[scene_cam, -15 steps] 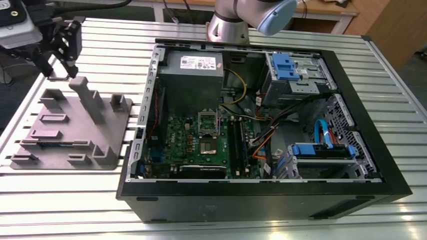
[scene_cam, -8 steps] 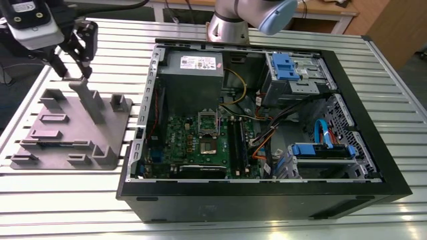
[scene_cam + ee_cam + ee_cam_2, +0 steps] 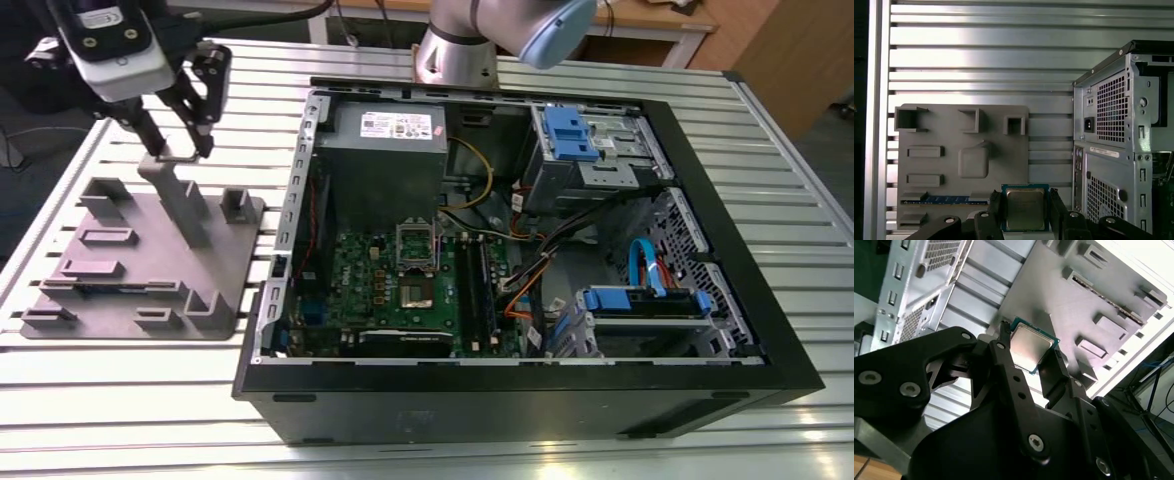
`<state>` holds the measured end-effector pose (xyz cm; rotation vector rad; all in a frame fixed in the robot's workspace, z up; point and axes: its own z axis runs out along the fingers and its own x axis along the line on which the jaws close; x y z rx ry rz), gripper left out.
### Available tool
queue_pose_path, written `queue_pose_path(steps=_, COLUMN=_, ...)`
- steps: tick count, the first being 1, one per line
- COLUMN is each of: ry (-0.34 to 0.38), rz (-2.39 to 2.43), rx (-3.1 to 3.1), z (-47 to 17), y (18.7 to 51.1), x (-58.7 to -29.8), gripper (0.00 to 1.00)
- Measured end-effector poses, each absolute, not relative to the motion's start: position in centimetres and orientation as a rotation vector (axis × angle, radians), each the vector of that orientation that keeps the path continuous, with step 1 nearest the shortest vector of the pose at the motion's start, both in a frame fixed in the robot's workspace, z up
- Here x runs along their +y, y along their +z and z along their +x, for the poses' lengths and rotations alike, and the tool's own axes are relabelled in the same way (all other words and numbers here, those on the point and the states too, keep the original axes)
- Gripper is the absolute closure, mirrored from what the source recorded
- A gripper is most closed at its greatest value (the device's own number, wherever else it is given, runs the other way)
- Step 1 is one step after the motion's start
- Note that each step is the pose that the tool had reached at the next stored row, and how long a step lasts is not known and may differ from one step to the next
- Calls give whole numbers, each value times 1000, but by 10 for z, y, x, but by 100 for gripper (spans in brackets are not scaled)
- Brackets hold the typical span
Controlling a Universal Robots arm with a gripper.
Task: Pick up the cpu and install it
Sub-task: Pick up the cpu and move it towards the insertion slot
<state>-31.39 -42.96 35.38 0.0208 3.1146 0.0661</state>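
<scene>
Cpu (image 3: pixel 1025 208): thin square chip with a pale metal top and a green edge, clamped by two opposite edges between the black fingers of the gripper (image 3: pixel 1025 207), which is closed on it; both wrist views show the same grasp, cpu (image 3: pixel 1030 347) inside gripper (image 3: pixel 1030 347). Position: held in the air, flat side toward the wrist cameras, clear of the grey tray (image 3: pixel 944 130) and over the tray's edge nearest the computer case (image 3: pixel 1109 115). In the exterior view the gripper (image 3: pixel 176 150) hangs just above the tall post (image 3: pixel 180 200) of the grey tray (image 3: pixel 147 250); the chip itself cannot be made out there. Tray: moulded grey plate with upright posts and shallow pockets, one long slot holding a blue-edged memory stick (image 3: pixel 944 200). Tray sits on the slatted aluminium surface (image 3: pixel 134 400), at the exterior view's left of the computer case (image 3: pixel 534 410). Case: black, lying on its side, panel off. Inside: green motherboard (image 3: pixel 387 290) with a metal socket frame (image 3: pixel 418 240) raised open, grey power supply (image 3: pixel 387 135), blue drive brackets (image 3: pixel 567 135), loose cables.
</scene>
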Motion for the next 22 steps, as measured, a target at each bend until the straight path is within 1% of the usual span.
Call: queue_pose_path(steps=22, ry=66, rz=21, rx=3115, z=-228, y=353, x=-430, gripper=53)
